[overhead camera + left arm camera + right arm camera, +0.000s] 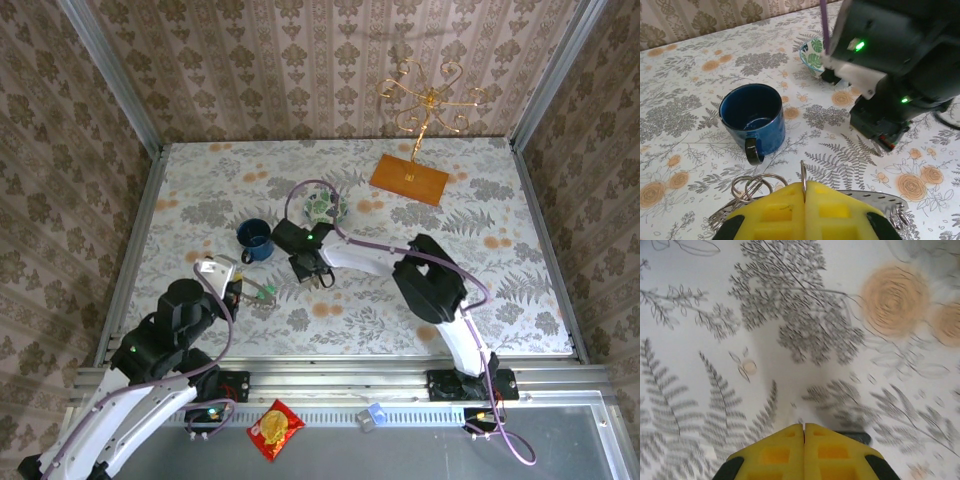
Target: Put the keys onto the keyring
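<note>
From the overhead camera I see my left fingers [243, 289] well above the flower-printed tabletop [520, 300], on the near side of the dark blue enamel mug [255, 240]. Through the left wrist camera their yellow pads [808, 196] are pressed fully together, and a thin upright metal loop [803, 174] rises from the seam, pinched between them. The flat grey metallic keyring [875, 199] shows as a curved band just right of the pads, held up above the tabletop; I cannot tell whether the pinched loop is its edge or a separate ring. A bunch of thin wire split rings [754, 185] lies left of the pads, near the mug's handle. From above, what I take for the green-headed key [264, 292] sits just off the left fingers toward the right arm, though it is too small to be sure.

My right fingers [312, 274] point down at the tabletop just right of the mug and near the green-and-white patterned bowl [325, 208]. In the right wrist camera they [808, 434] are closed pad to pad, with nothing visible between them. A dark grey edge [856, 438] peeks out beside the right pad; the view is blurred and I cannot tell what it is.

An orange flat board [408, 180] carrying a gold wire stand [428, 100] sits well apart at the far side.
</note>
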### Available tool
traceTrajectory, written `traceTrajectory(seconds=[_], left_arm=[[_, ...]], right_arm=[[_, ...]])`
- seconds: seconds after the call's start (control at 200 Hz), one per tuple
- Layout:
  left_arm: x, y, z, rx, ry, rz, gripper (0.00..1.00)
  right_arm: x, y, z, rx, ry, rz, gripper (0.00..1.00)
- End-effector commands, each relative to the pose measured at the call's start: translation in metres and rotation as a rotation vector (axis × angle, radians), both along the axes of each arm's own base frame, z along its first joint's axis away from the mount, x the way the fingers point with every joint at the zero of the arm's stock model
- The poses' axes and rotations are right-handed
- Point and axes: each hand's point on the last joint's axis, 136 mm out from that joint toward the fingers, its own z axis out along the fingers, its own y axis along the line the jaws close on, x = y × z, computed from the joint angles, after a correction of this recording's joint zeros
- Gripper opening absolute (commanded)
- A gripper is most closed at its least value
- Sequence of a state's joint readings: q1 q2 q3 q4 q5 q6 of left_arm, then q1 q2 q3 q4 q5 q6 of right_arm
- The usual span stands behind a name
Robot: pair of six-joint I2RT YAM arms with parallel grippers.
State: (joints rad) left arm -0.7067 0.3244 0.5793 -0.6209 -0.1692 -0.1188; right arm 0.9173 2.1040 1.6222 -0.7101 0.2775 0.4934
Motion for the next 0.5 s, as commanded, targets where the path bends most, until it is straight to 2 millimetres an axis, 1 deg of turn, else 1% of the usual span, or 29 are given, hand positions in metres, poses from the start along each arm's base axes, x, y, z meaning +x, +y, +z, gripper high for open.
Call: traceTrajectory(seconds=[0.0,0.09,0.115,0.15,0.18,0.225,0.255,0.3,0.35,0.36,0.365,0.42,0.495], left_arm=[[0.001,-0.018,0.029,-0.062,-0.078,-0.086,0.0],[0.0,-0.033,0.034,-0.085,-0.095,-0.154,0.0],[0.0,-0.036,0.035,-0.09,-0.099,-0.173,0.0],[-0.001,-0.042,0.036,-0.096,-0.105,-0.198,0.0],[-0.001,-0.047,0.038,-0.101,-0.112,-0.223,0.0],[-0.002,-0.054,0.038,-0.103,-0.118,-0.265,0.0],[-0.003,-0.059,0.039,-0.104,-0.12,-0.288,0.0],[-0.003,-0.066,0.039,-0.103,-0.126,-0.325,0.0],[-0.003,-0.074,0.039,-0.104,-0.135,-0.362,0.0],[-0.003,-0.075,0.04,-0.104,-0.138,-0.368,0.0],[-0.003,-0.076,0.04,-0.104,-0.14,-0.372,0.0],[-0.002,-0.084,0.041,-0.104,-0.153,-0.404,0.0],[-0.002,-0.095,0.04,-0.104,-0.165,-0.453,0.0]], right_arm=[[-0.009,-0.008,0.042,0.085,-0.076,0.016,0.0],[-0.025,-0.02,0.054,0.152,-0.102,0.045,0.0],[-0.03,-0.027,0.058,0.158,-0.106,0.053,0.0],[-0.034,-0.029,0.066,0.196,-0.132,0.07,0.0],[-0.039,-0.033,0.068,0.211,-0.141,0.089,0.0],[-0.046,-0.04,0.077,0.245,-0.165,0.104,0.0],[-0.051,-0.046,0.078,0.258,-0.178,0.111,0.0],[-0.057,-0.052,0.088,0.293,-0.208,0.126,0.0],[-0.063,-0.059,0.094,0.321,-0.235,0.143,0.0],[-0.064,-0.06,0.102,0.339,-0.251,0.148,0.0],[-0.066,-0.061,0.102,0.342,-0.253,0.15,0.0],[-0.074,-0.065,0.109,0.381,-0.284,0.21,0.0],[-0.087,-0.069,0.112,0.408,-0.308,0.318,0.0]])
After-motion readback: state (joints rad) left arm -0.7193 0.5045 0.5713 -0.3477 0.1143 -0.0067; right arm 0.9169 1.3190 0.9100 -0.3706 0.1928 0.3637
